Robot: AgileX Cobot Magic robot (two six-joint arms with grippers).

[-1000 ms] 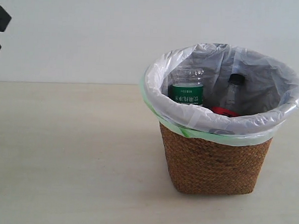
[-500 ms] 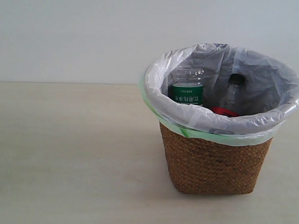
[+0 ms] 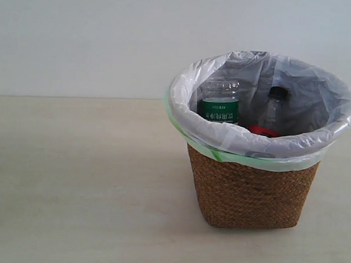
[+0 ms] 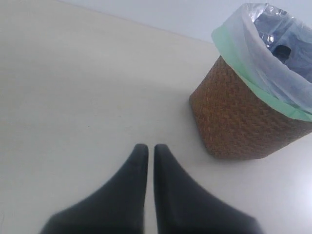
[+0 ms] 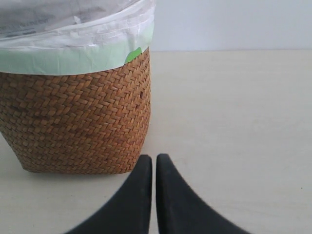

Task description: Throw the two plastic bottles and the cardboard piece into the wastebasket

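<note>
Left black gripper (image 4: 150, 148) pinched closed on nothing, out beside the round brown wicker wastebasket (image 3: 251, 193). Already inside, standing on end: clear green-labelled bottle (image 3: 219, 107), then clear red-labelled, black-capped bottle (image 3: 274, 106). Right black gripper (image 5: 154, 158) closed too, empty, looks nearer. Can't spot the cardboard piece. No arms in the exterior view, no bottles in the right wrist view.

The basket (image 3: 251, 193) is brown woven wicker, rough and matt, and its plaited strands show plainly in both wrist views. Its bag (image 3: 185, 100) is thin translucent white plastic with a pale green edge, crinkled and faintly shiny. Inside, the short bottle (image 3: 220, 101) is clear glossy plastic with a smooth green printed label. The tall bottle (image 3: 273, 112) is clear plastic too, with a black cap. The table (image 3: 80, 180) looks smooth and matt, pale beige with faint streaks. The left gripper (image 4: 147, 148) and right gripper (image 5: 154, 158) are smooth matt black.
</note>
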